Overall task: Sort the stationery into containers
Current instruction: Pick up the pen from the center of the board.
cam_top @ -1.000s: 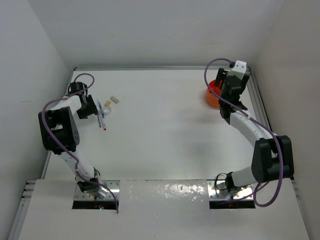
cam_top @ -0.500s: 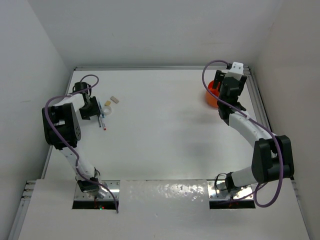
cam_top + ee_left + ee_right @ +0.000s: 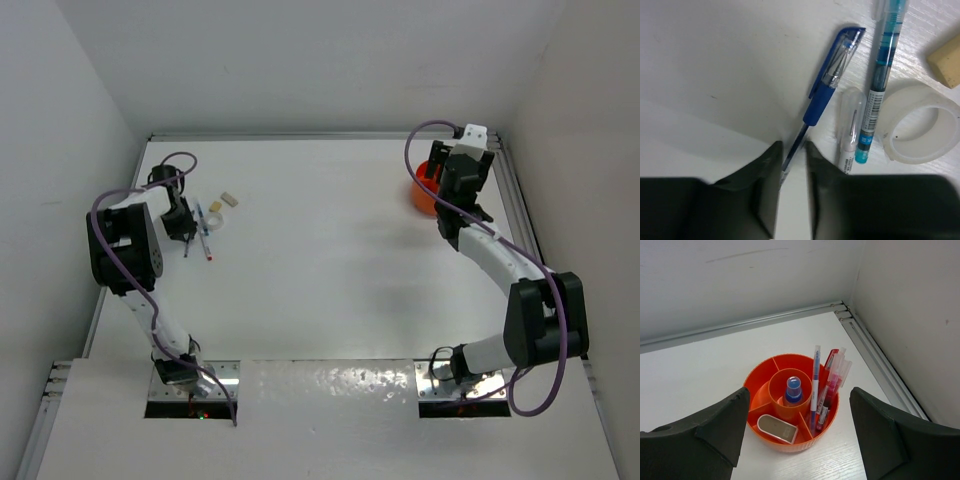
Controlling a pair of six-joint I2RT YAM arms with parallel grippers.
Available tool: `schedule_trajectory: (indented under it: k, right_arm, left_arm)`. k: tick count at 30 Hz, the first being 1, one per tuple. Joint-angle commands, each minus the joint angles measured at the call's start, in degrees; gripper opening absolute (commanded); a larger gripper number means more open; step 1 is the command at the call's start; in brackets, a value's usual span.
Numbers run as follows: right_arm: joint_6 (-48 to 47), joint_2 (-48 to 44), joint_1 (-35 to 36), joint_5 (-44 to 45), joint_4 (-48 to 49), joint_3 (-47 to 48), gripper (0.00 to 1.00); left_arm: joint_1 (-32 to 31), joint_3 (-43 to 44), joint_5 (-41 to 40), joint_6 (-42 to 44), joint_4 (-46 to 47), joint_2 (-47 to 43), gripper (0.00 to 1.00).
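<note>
teal pen barcode label unreadable. left claw near-closed astride blue pen, grip unclear. right claw spread wide, empty, above tub.

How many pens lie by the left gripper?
3: a dark blue pen between the left gripper's fingers, a white pen beside it, a teal pen next. Others may be hidden.

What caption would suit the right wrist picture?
Open gripper above a divided orange tub holding pens, a blue-capped bottle and a white oval item.
</note>
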Motion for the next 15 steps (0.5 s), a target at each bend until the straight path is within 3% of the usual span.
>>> schedule_trajectory:
  k: [1,4,10,15]
  right_arm:
    - [-0.8,-2.1,0.4,0.2,1.2,1.0,0.79]
    - [-1.6,-2.5,1.0,0.1,1.2,1.3,0.79]
    - [-1.4,-2.2,2.1,-7.2,-3.2,4.8,0.79]
    - [0.2,-0.4,3.8,-26.7,-11.2,11.4,0.79]
  left_arm:
    - [0.4,1.1,-0.2,-2.2,-1.3,3.0,0.18]
    - [2.2,1.6,-0.1,-3.3,-2.6,3.5,0.0]
    - [4.6,3.3,0.6,-0.9,-3.3,0.0,0.0]
    - [4.4,6.8,4.4,10.2,0.8,-8.9,0.0]
